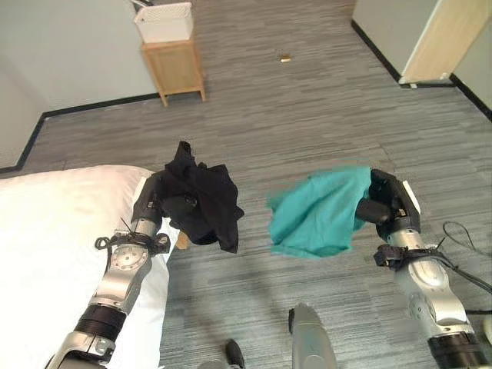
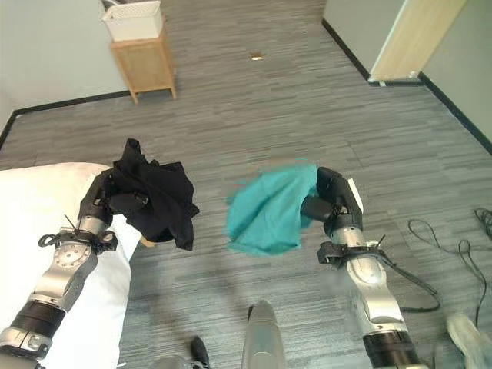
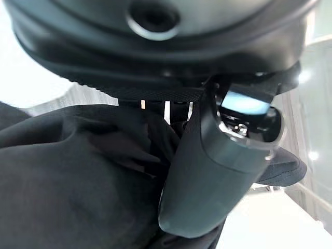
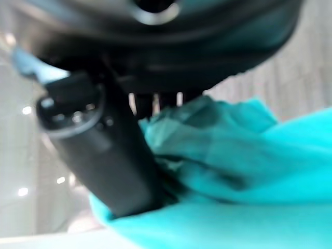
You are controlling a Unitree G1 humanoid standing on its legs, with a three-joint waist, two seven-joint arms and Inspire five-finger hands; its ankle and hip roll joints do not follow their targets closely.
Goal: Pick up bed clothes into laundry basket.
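Left eye view: left hand (image 1: 173,201) clamps black garment (image 1: 206,201), right hand (image 1: 382,201) clamps teal garment (image 1: 317,211); laundry basket (image 1: 164,21) far ahead-left.

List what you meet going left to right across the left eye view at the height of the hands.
White bed → left hand → black garment → teal garment → right hand.

The fingers of the left robot hand (image 1: 165,201) are being covered by the black garment (image 1: 201,201). The white bed (image 1: 54,246), at eight o'clock, is being cut off by the picture's edge. The white basket (image 1: 164,21), at eleven o'clock, is not being cropped.
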